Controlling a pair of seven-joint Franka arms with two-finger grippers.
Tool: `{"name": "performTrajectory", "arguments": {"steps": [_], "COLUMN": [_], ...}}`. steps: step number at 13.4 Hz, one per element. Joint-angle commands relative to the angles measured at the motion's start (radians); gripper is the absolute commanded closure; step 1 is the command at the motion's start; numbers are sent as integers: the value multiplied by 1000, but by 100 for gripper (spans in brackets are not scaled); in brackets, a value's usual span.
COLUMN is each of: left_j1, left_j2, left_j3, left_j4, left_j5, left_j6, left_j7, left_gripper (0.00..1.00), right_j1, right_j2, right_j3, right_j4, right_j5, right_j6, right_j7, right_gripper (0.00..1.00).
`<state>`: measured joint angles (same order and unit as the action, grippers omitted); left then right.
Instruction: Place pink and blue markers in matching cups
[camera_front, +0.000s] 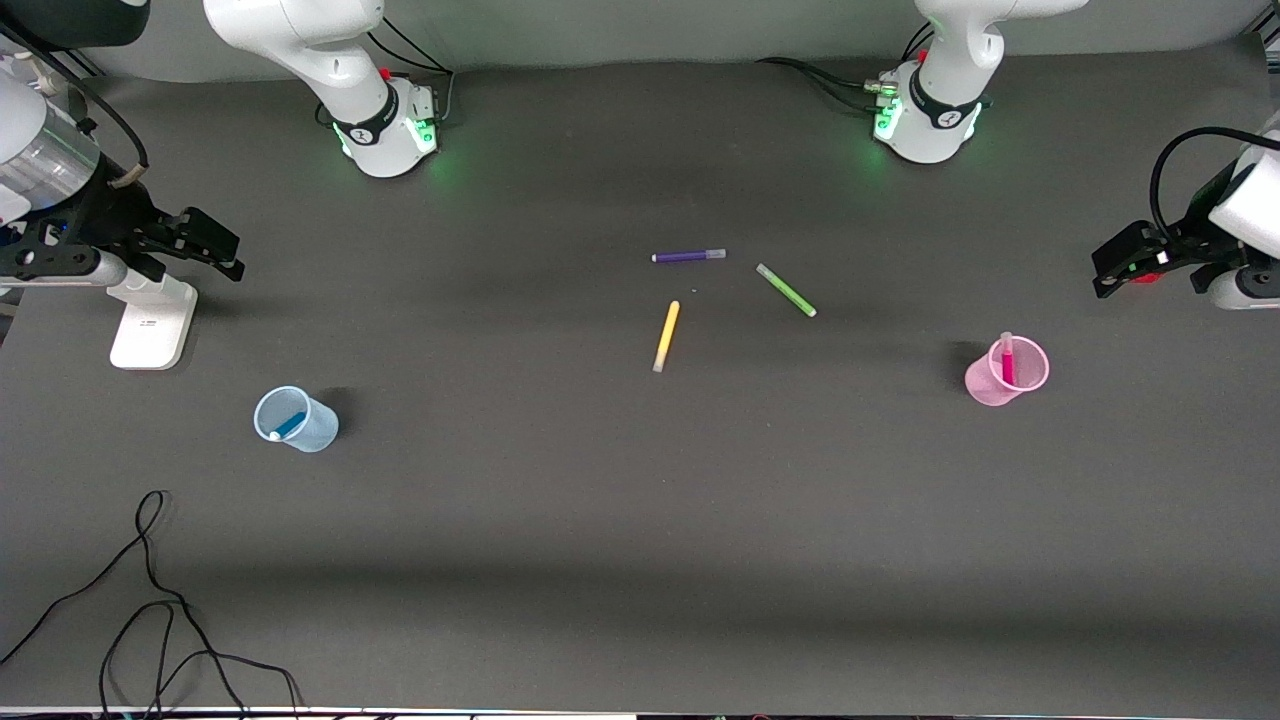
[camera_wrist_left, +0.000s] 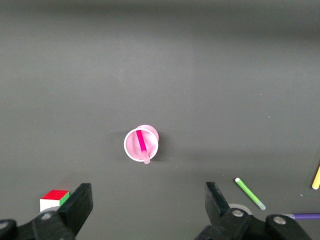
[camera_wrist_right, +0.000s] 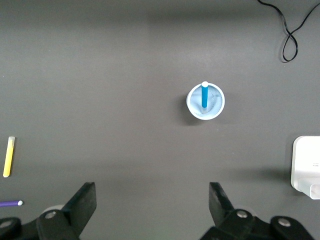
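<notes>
- The surface (camera_front: 620, 560) carries everything; seen from the front camera, the pink cup (camera_front: 1005, 372) sits at about 3 o'clock from the middle, the blue cup (camera_front: 295, 419) at about 9 o'clock.
- The left gripper (camera_front: 1112, 268) hangs over the left arm's end of the surface and the right gripper (camera_front: 215, 250) over the right arm's end, each with jaws wide and empty. Both arms look parked.
- Risk: either light cup could tip if an arm swept low past it.
- The pink marker (camera_front: 1007, 361) stands in the pink cup and the blue marker (camera_front: 288, 426) leans in the blue cup, so the job looks complete.
- Both arms are cut off at the frame edges.
- A colour cube (camera_wrist_left: 54, 200) shows in the left wrist view and, partly hidden, in the front view.
</notes>
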<state>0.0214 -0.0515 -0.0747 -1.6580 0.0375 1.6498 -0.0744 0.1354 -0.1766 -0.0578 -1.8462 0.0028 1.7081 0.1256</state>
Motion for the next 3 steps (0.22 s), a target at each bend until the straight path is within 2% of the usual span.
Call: {"name": "performTrajectory", "arguments": {"steps": [1,3], "left_j1": [-1,-5], "left_j2": [-27,-27], "left_j3": [3,-2], "left_j4": [-28,-28], "left_j5": [-11,-8], "left_j6": [18,13], "left_j7": [11,8], "left_gripper": [0,0], "right_j1": [-16,-14], "right_j2": [-4,-3], "right_j3": [13,15], "right_j4": [1,8], "right_j5": [23,23], "right_j6": [1,-4], "right_j7": [-14,-4], "right_gripper": [0,0]}}
